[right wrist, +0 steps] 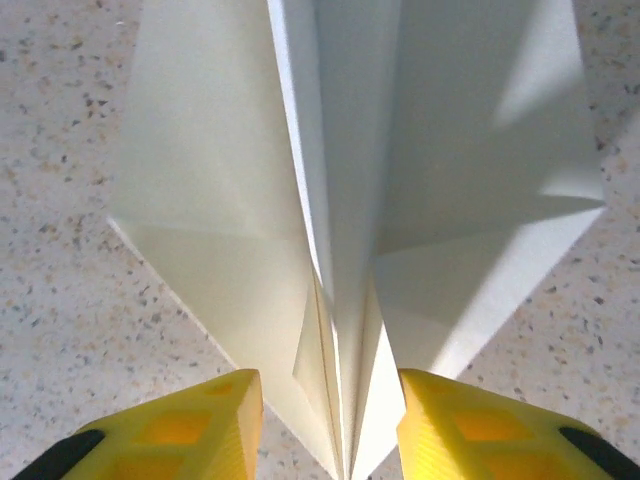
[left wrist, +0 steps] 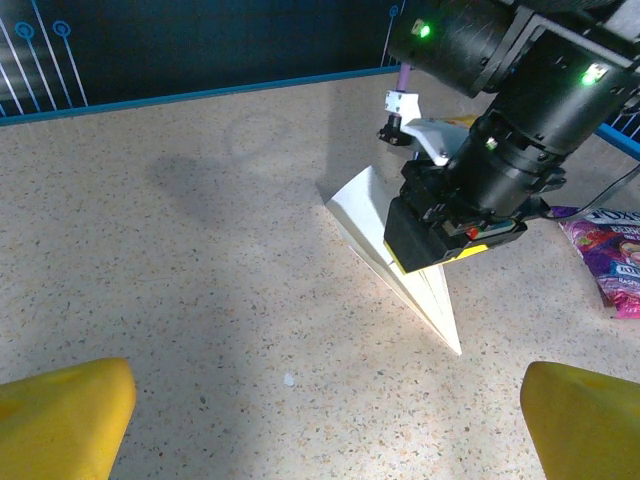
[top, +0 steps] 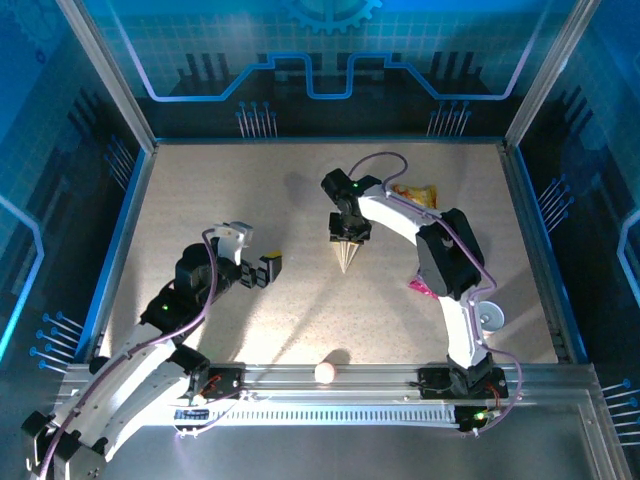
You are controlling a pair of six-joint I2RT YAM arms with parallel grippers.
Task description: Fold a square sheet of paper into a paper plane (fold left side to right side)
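Blue glow on the walls, warm overhead light on the desk (top: 200,200) — soft arm shadows, paper plane (right wrist: 350,200) glaring white, yellow claw fingers (left wrist: 60,410) blurry up close.

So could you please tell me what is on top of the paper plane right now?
The right pincer stands over the plane, its fingers astride the raised centre fold. It covers the plane's middle, so contact there cannot be seen.

— What lies on the speckled beige tabletop (top: 200,200)?
— A yellow snack packet (top: 416,194) near the far right, a pink printed wrapper (left wrist: 610,252) toward the right side, and a small pale ball (top: 326,372) at the near edge, touching the aluminium rail (top: 330,388).
— And behind?
— A blue-lit patterned back wall (top: 330,60).
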